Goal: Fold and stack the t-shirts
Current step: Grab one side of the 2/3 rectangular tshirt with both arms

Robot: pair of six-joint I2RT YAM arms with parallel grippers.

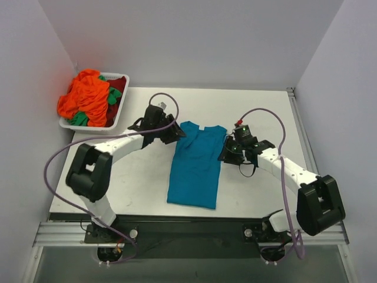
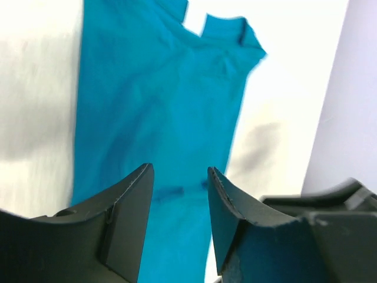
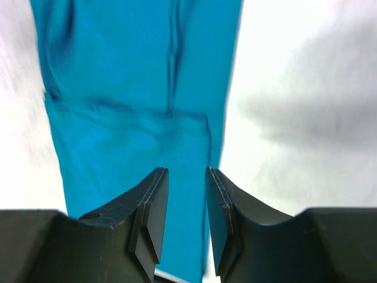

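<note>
Top external shows one teal shirt [image 1: 195,165] flat on the table [image 1: 135,177] between my two grippers. Its sides are tucked in to a narrow strip, ready for a crosswise fold, I'd say. Left gripper [image 1: 172,133] hovers by the collar corner, fingers half open and empty. Right gripper [image 1: 228,153] sits at the opposite edge, fingers narrow, nothing between them. One tray [image 1: 122,77] far left holds the heap [image 1: 87,99]: orange, green and dark red, three colours. How many shirts that makes, I can't tell.
</note>
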